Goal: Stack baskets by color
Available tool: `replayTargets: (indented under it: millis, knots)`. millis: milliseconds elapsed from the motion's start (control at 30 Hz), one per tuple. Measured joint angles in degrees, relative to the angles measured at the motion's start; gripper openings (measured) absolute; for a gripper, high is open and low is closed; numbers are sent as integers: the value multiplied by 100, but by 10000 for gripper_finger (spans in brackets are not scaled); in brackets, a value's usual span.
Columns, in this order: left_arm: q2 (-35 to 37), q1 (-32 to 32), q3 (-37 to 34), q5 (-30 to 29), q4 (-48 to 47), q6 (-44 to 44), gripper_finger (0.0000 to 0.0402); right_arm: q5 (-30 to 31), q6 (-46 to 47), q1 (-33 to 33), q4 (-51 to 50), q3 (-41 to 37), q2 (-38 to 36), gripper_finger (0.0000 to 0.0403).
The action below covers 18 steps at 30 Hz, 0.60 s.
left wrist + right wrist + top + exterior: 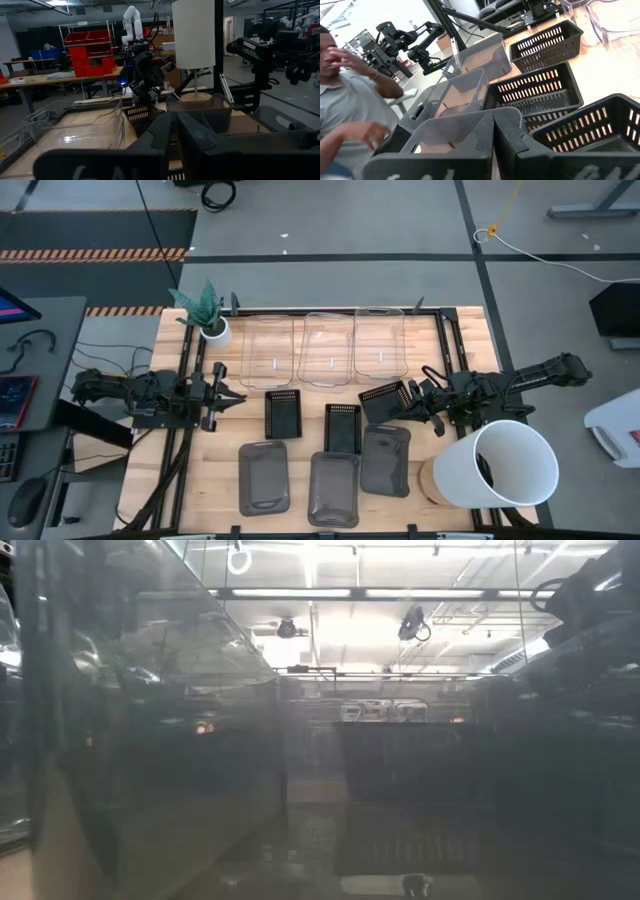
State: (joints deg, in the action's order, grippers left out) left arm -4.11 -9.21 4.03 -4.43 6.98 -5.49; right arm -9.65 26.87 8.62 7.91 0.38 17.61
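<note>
Black baskets: one (383, 399) is tilted up off the desk (200, 480), its rim pinched in your right hand (414, 396), so it can slip or clip the grey basket (385, 460) beside it.

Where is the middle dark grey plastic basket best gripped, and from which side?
Probably from above, on the thin wall of the dark grey rounded plastic basket at its short end nearest the edge of the table: it lies flat and open upward, and a black slotted basket crowds the far end.
</note>
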Motion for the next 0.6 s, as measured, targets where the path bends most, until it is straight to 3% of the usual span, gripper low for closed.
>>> replayTargets:
  millis: [600]
  knots:
    - [-1,0,-1,0,0,-1,34,1,0,2,0,-1,0,13]
